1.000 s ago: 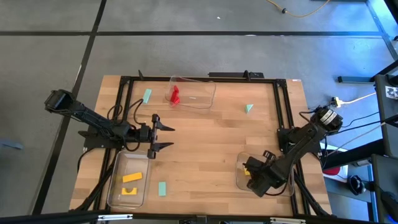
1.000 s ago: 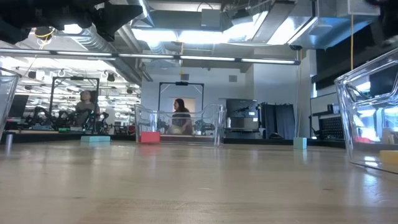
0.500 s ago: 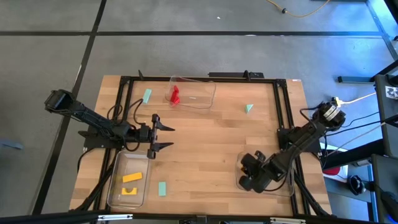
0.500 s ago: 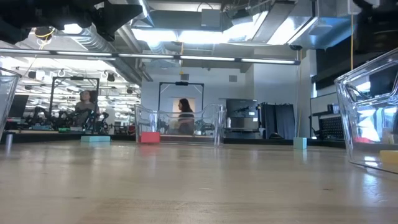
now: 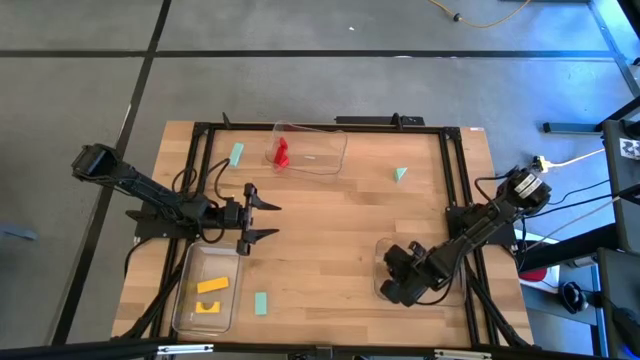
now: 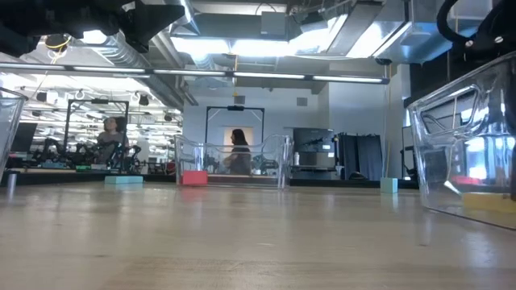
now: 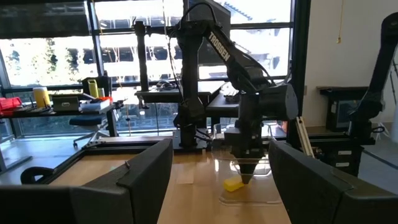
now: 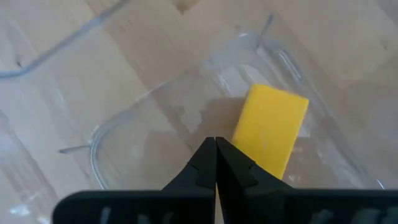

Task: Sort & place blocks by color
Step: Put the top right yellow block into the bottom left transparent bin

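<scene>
My right gripper (image 8: 216, 140) is shut and points down into the clear tray (image 5: 385, 245) at the table's near right. Its tips are beside a yellow block (image 8: 270, 127) lying flat on the tray floor. In the high view the gripper (image 5: 400, 280) hides that block. My left gripper (image 5: 262, 222) is open and hovers over the table's left half, touching nothing. Red blocks (image 5: 281, 152) lie in the far tray (image 5: 320, 160). Yellow blocks (image 5: 210, 286) lie in the near-left tray (image 5: 182, 300). Teal blocks (image 5: 236, 154), (image 5: 400, 174), (image 5: 261, 303) lie flat on the bare table. My right gripper comes from above, pointing down, with its shut tips at the tray floor (image 8: 180, 118), right against the long edge of the yellow block (image 8: 245, 140). I cannot tell whether the tips press the floor, the block, or both. The block lies flat in the tray.
The black frame rails (image 5: 450, 180) run along the table's left, right and far sides. The wooden top (image 5: 330, 240) between the three trays is open room. In the low view the right tray (image 6: 463, 153) stands large at the right, and a person (image 6: 238, 153) is in the room beyond.
My right gripper has moved toward the table's left. The clear near-right tray has slid left along the table with it. The yellow block, seen beside the gripper before, is now covered by it in the high view.
</scene>
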You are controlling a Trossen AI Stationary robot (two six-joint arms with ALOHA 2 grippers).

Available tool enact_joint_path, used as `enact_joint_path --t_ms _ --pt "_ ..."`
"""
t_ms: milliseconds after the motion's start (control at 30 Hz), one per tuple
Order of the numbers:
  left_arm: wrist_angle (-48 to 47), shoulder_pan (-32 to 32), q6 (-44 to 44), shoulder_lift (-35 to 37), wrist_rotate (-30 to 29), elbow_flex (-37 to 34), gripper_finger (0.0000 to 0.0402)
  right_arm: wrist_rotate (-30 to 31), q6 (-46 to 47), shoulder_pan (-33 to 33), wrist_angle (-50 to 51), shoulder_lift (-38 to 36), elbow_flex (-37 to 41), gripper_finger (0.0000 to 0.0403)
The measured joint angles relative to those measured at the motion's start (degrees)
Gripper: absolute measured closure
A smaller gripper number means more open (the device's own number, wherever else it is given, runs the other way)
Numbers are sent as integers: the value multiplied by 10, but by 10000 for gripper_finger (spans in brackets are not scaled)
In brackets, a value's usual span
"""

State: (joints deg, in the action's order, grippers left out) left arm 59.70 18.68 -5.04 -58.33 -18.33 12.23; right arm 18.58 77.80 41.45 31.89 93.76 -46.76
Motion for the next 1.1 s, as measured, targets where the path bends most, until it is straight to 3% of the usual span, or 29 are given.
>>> enact_joint_path --t_ms 100,400,900,1100 --pt "0 0 0 0 0 0 144 -18 2 0 29 0 -8 403" --pt "0 0 0 0 0 0 144 -67 -8 0 272 4 -80 403" --pt "-1 0 3 0 0 0 144 -57 -140 -4 258 3 -102 397" --pt "-1 0 3 0 0 0 144 -130 -219 -19 274 -6 -102 336"
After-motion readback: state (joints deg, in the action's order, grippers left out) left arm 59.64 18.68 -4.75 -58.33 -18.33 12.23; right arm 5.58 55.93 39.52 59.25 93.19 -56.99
